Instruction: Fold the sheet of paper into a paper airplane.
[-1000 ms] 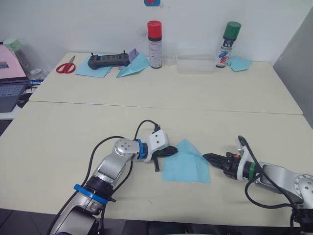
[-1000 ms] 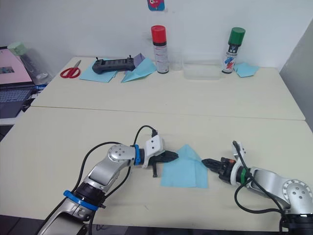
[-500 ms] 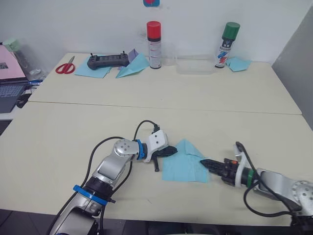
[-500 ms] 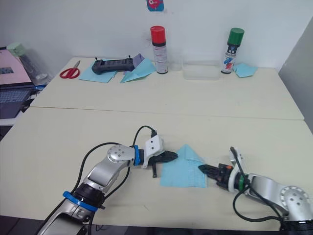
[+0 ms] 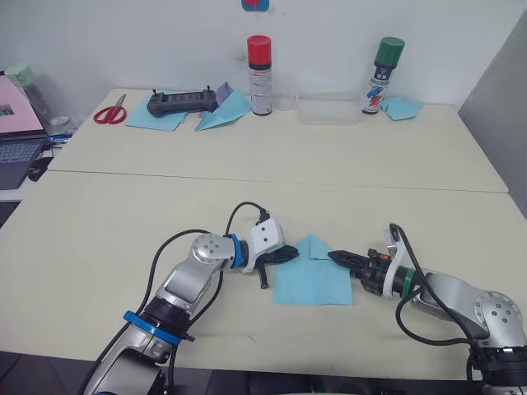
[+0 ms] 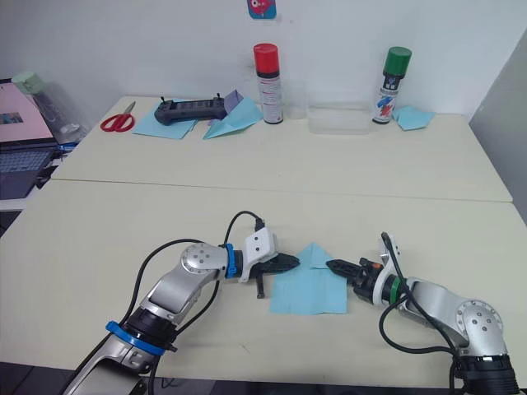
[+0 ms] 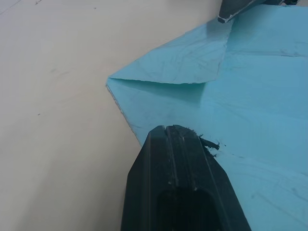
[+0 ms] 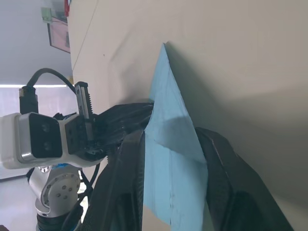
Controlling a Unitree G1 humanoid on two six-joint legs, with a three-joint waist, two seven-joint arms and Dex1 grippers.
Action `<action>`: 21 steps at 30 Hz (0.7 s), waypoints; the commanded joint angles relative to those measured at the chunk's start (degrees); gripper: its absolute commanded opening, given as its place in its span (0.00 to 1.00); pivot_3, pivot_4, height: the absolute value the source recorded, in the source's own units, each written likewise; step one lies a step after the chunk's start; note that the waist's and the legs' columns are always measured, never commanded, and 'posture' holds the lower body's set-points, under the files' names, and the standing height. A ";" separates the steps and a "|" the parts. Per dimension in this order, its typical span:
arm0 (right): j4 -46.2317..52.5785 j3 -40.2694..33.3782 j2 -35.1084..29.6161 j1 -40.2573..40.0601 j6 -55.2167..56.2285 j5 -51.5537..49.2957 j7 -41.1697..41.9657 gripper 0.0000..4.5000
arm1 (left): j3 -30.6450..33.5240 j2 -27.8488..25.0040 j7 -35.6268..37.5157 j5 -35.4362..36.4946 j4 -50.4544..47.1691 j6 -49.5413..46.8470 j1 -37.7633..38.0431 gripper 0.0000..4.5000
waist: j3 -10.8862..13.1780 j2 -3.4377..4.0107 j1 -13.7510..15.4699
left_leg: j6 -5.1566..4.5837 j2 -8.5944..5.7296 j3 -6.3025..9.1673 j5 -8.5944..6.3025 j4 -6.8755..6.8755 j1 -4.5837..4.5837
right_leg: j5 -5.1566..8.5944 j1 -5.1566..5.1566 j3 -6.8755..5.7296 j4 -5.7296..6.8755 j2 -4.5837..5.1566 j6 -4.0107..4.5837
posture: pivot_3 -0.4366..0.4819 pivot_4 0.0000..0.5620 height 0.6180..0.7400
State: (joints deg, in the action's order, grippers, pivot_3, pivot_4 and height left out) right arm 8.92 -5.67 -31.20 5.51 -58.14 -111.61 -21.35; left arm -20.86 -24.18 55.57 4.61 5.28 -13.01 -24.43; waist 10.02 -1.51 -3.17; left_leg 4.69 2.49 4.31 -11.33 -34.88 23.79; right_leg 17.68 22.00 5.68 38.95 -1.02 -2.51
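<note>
The sheet of paper (image 5: pixel 313 276) lies flat on the worktop (image 5: pixel 247 173) between the two pincers, its far corners folded in to a point. The left pincer (image 5: pixel 288 254), shut, presses its tip on the sheet's left edge, probably to pin it against sliding. The right pincer (image 5: pixel 339 257) reaches in low with its forearm nearly level, its fingers (image 8: pixel 219 166) parted astride the folded right flap, likely to crease it.
</note>
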 commanded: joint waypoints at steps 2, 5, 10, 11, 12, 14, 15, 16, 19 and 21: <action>0.07 -0.27 0.22 0.78 0.07 -1.39 -0.31 0.36 | -0.85 -0.64 -1.05 -2.47 2.31 -0.92 0.81 0.00 | 0.00 0.00 -0.01 | 0.00 0.00 0.00 0.00 0.00 0.00 | 0.00 0.00 0.00 0.00 0.00 0.00 | 0.48 0.27 1.00; 0.02 0.39 0.20 1.16 0.45 -1.39 -0.55 0.36 | -0.85 -0.73 -1.07 -2.61 2.42 -0.80 0.77 0.00 | 0.00 0.01 -0.01 | 0.00 0.00 0.00 0.00 0.00 0.00 | 0.00 0.00 0.00 0.01 0.00 0.00 | 0.48 0.27 1.00; -0.20 0.40 0.22 1.21 1.18 -1.39 -1.03 0.08 | -0.83 -0.88 -1.00 -2.86 2.38 -0.67 0.85 0.00 | 0.00 0.01 -0.01 | 0.00 0.00 0.00 0.00 0.00 0.00 | 0.00 0.00 0.00 0.01 0.00 0.00 | 0.48 0.27 1.00; -0.19 0.41 0.16 1.21 1.20 -1.39 -1.13 0.00 | -0.82 -0.87 -1.00 -2.89 2.37 -0.66 0.86 0.00 | 0.00 0.01 -0.01 | 0.00 0.00 0.00 0.00 0.00 0.00 | 0.00 0.00 0.00 0.01 0.00 0.00 | 0.48 0.27 1.00; -0.27 0.37 0.20 1.34 1.25 -1.39 -1.13 0.00 | -0.82 -0.83 -0.98 -2.91 2.48 -0.62 0.80 0.00 | 0.00 0.01 -0.01 | 0.00 0.00 0.00 0.00 0.00 0.00 | 0.00 0.00 0.00 0.01 0.00 0.00 | 0.48 0.27 1.00; -0.33 0.31 0.15 1.53 1.39 -1.39 -1.17 0.00 | -0.84 -0.76 -0.97 -2.92 2.49 -0.61 0.81 0.00 | -0.01 0.01 -0.01 | 0.00 0.00 0.00 0.00 0.00 -0.01 | 0.00 0.00 0.00 0.02 0.00 0.00 | 0.48 0.27 1.00; -0.33 0.30 0.13 1.57 1.44 -1.39 -1.18 0.00 | -0.86 -0.74 -0.98 -2.92 2.45 -0.60 0.83 0.00 | -0.01 0.01 0.00 | 0.00 0.00 0.00 0.00 0.00 -0.01 | 0.00 0.00 0.00 0.02 0.00 0.00 | 0.48 0.27 1.00; -0.25 0.42 -0.07 1.79 1.39 -1.39 -1.03 0.00 | -0.89 -0.70 -0.96 -2.92 2.49 -0.60 0.79 0.00 | -0.01 0.01 0.00 | 0.00 0.00 0.00 0.00 0.00 -0.01 | 0.00 0.00 0.00 0.02 0.00 0.00 | 0.48 0.27 1.00; 0.43 1.09 -0.57 2.91 1.01 -1.39 -0.25 0.00 | -0.92 -0.57 -0.89 -2.90 2.78 -0.56 0.52 0.00 | -0.01 0.01 -0.01 | 0.00 0.00 0.00 0.00 0.00 -0.01 | 0.00 0.00 0.00 0.03 0.00 0.00 | 0.48 0.27 1.00; 1.05 1.95 -0.78 3.97 0.79 -1.03 0.07 0.00 | -0.90 -0.50 -0.86 -2.88 3.02 -0.52 0.32 0.00 | -0.01 0.02 -0.02 | -0.01 0.00 0.00 0.00 -0.02 -0.01 | -0.01 0.00 0.01 0.04 0.00 0.00 | 0.48 0.27 1.00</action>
State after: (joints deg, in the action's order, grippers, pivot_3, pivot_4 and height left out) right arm 8.40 -4.03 -31.41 8.13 -57.55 -111.61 -22.35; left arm -20.83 -24.19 55.57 4.09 5.86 -12.27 -24.70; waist 10.01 -1.49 -3.18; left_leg 4.68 2.49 4.31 -11.33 -34.90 23.78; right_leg 17.67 22.00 5.68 38.99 -1.02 -2.51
